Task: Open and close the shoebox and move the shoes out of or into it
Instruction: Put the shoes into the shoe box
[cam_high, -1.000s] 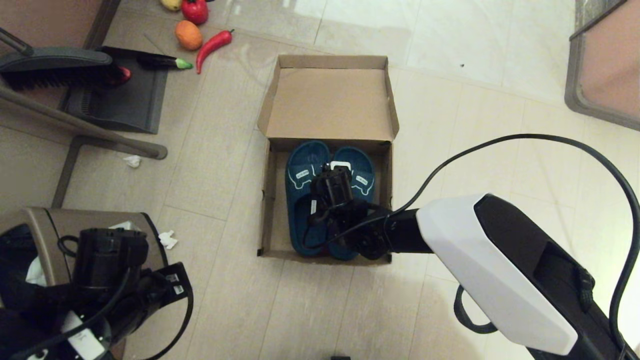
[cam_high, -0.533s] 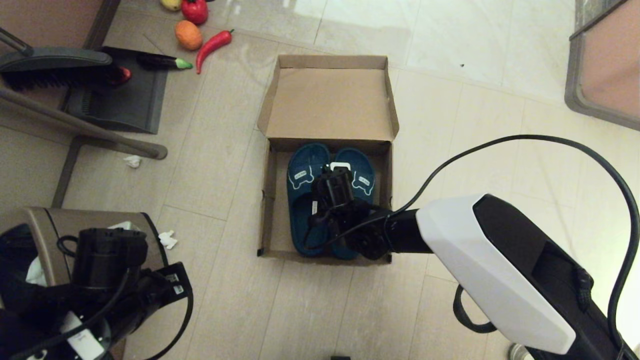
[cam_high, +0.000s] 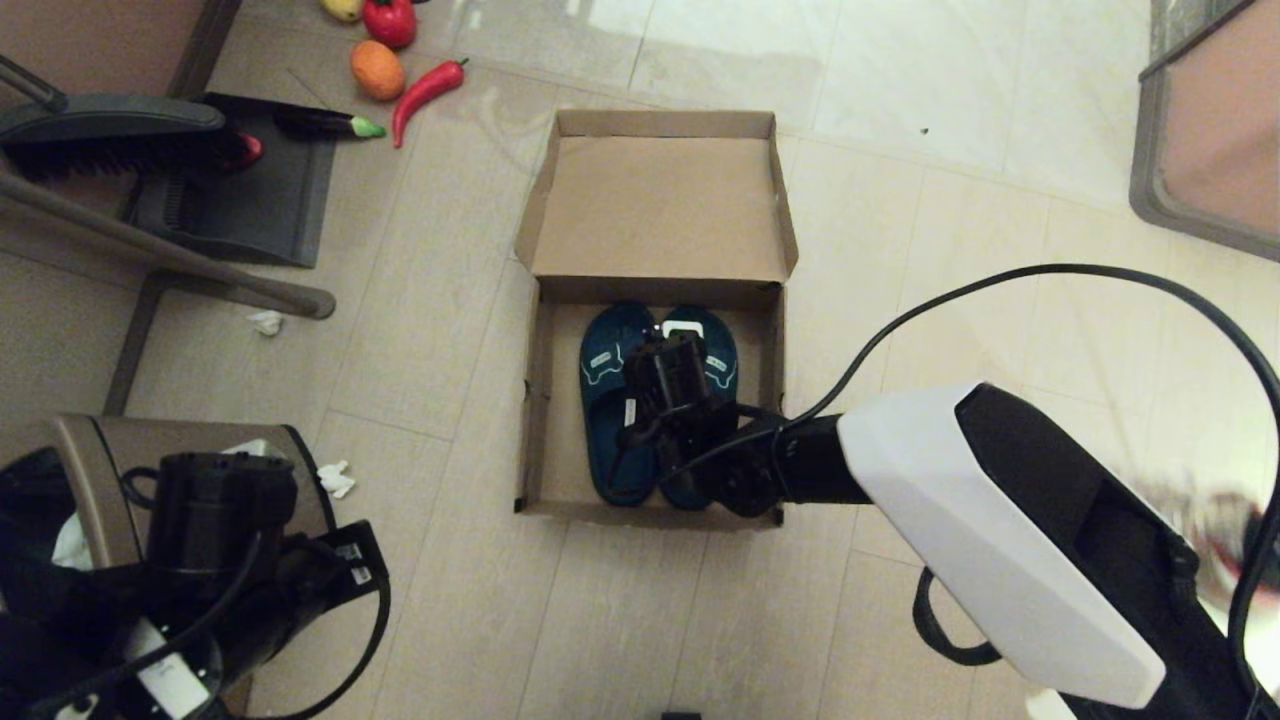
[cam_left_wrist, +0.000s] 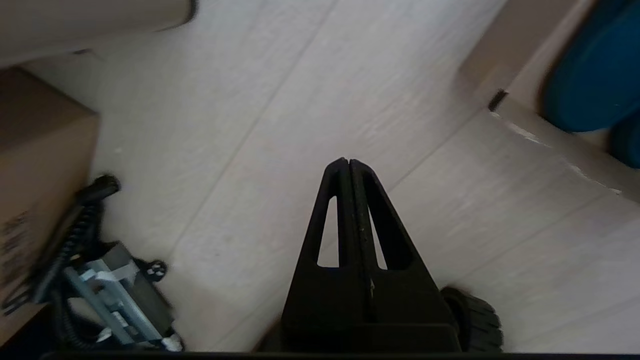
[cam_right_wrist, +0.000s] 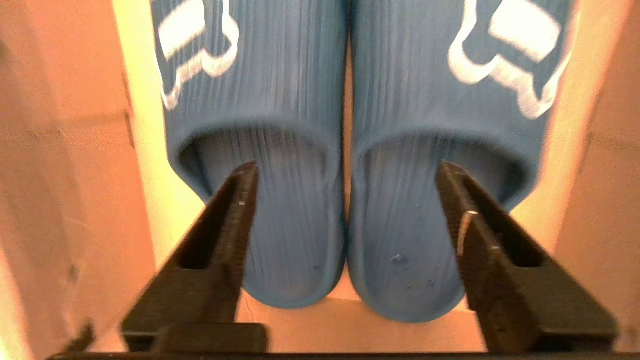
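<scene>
A: Two shoes (cam_high: 655, 400) lie side by side inside the shoebox (cam_high: 548, 400), mid-frame in the head view, its lid flap folded back toward the top of the frame.

B: And the right gripper (cam_right_wrist: 347, 192)?

A: Over the pair, inside the box. Its fingers (cam_right_wrist: 235, 210) are spread wide, one tip over each sandal's footbed, just behind the straps.

B: The left gripper (cam_left_wrist: 348, 162)?

A: Lower left of the head view, pointing at bare floor, fingers pressed together on nothing.
</scene>
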